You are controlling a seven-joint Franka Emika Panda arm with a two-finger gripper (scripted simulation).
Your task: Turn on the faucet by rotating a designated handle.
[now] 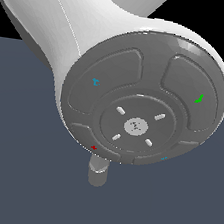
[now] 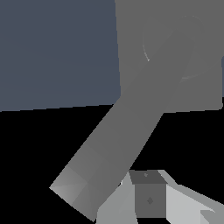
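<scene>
Exterior view: the arm's grey end cap (image 1: 143, 101) blocks most of the scene; only a grey stub (image 1: 97, 171) shows below it, identity unclear. Wrist view: the faucet base plate (image 2: 205, 52) stands upright, and a long squared grey bar, likely the handle (image 2: 113, 144), juts from the round hub (image 2: 175, 48) toward the camera. One claw finger (image 2: 148, 197) sits just beside the bar's end; the claw's opening cannot be told. Risk: a one-sided contact may slip off the bar instead of rotating it.
</scene>
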